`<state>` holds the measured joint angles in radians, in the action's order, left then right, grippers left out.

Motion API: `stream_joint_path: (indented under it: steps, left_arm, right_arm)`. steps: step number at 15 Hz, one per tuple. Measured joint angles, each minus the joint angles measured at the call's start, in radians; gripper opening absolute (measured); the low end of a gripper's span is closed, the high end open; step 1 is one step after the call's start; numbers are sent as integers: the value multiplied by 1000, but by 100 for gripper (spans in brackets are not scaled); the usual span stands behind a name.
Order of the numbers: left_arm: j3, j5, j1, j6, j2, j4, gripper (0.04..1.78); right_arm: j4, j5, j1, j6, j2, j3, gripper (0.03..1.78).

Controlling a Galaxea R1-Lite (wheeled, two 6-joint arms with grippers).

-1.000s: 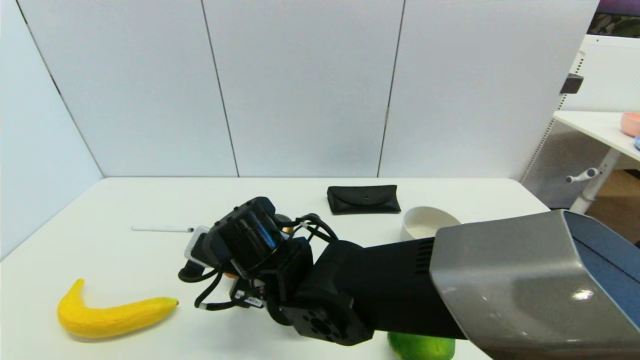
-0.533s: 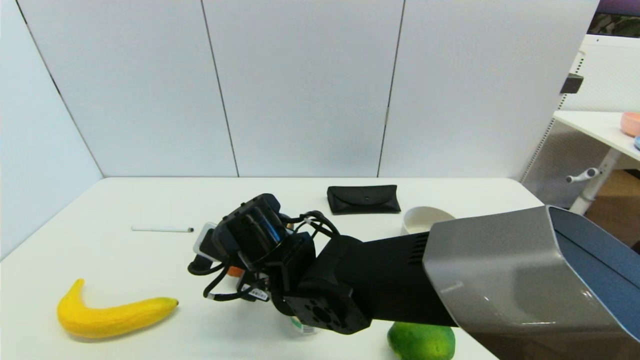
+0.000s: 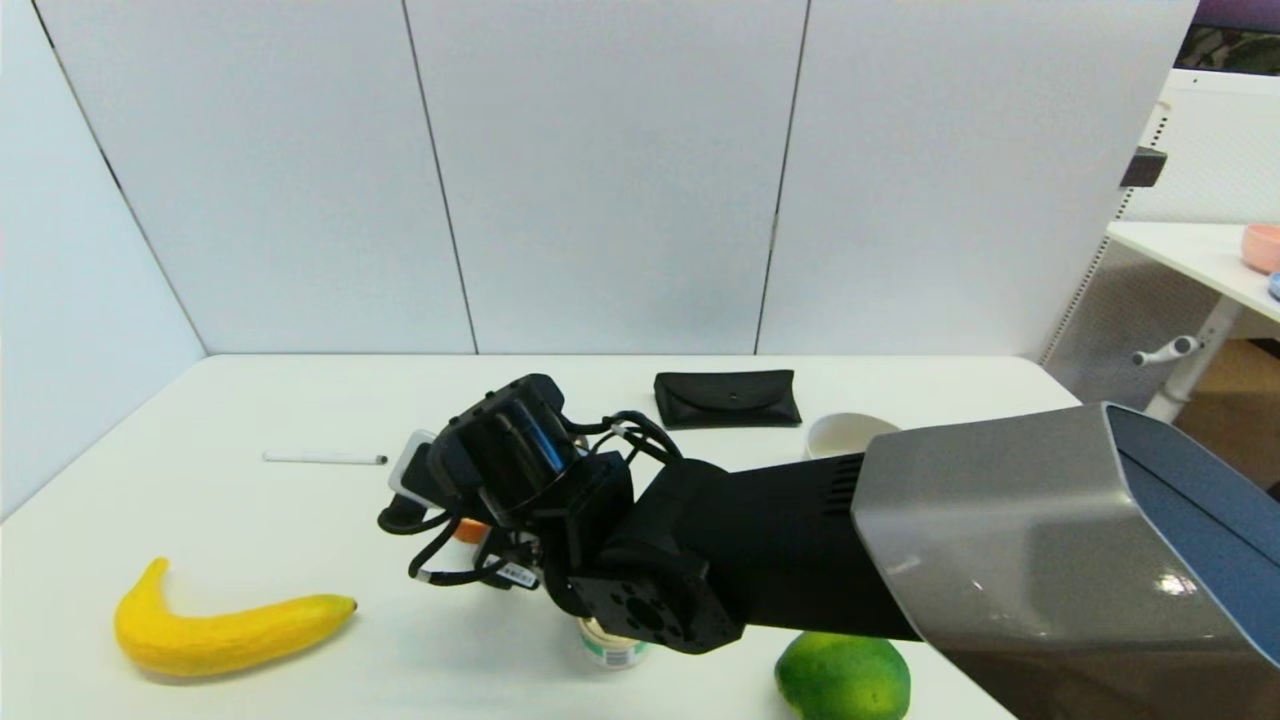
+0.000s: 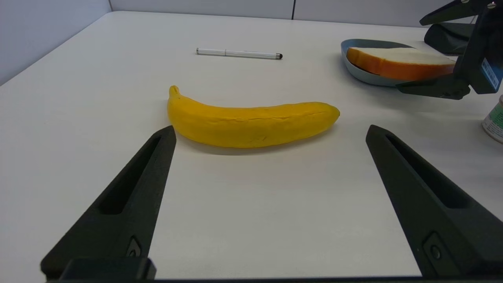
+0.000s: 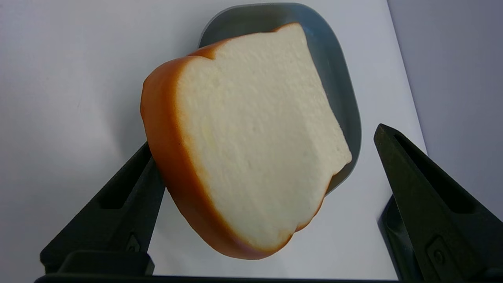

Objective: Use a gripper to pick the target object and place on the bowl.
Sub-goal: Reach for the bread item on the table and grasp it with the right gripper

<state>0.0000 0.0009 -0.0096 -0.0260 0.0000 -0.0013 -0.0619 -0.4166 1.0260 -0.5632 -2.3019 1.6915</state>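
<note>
The toast slice (image 5: pixel 251 137), white face with orange-brown crust, lies tilted on the flat grey plate (image 5: pixel 338 78). Its near edge hangs over the plate's rim and overlaps one finger (image 5: pixel 129 196). My right gripper (image 5: pixel 263 137) is open, its fingers wide apart on either side of the toast. In the left wrist view the toast (image 4: pixel 401 63) shows with the right gripper's lower finger (image 4: pixel 432 88) at its edge. In the head view my right wrist (image 3: pixel 500 470) covers the toast and plate. The off-white bowl (image 3: pixel 840 435) is partly hidden behind my right forearm. My left gripper (image 4: pixel 271 129) is open and empty.
A yellow banana (image 3: pixel 230 630) lies front left, just ahead of my left gripper. A white pen (image 3: pixel 325 458) lies left of the plate. A black pouch (image 3: pixel 727 397) is at the back, and a small can (image 3: pixel 612 645) and a green fruit (image 3: pixel 843 675) at the front.
My right arm has shifted a little away and to the right. The can and more of the green fruit now show under it, and more of the bowl is covered.
</note>
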Motion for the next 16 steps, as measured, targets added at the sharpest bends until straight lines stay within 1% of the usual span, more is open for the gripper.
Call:
stream_joint_path:
  steps: [9,10,11,13,14,16]
  left_arm:
    - [0,0,-1,0,0,0,171]
    - [0,0,-1,1,0,0,171]
    - [0,0,-1,1,0,0,171]
    - [0,0,0,0,0,0,171]
    - [0,0,0,1,0,0,171]
    - [0,0,0,1,0,0,171]
  right_arm:
    - [7,0,-9,-7,6,29,172]
    - [6,0,-11,-8,6,31,169]
    - [7,0,-12,-7,6,31,148]
    - [7,1,-12,-6,7,33,117]
    - [7,3,-12,-6,7,33,103]
    - [7,3,-12,-7,8,33,83]
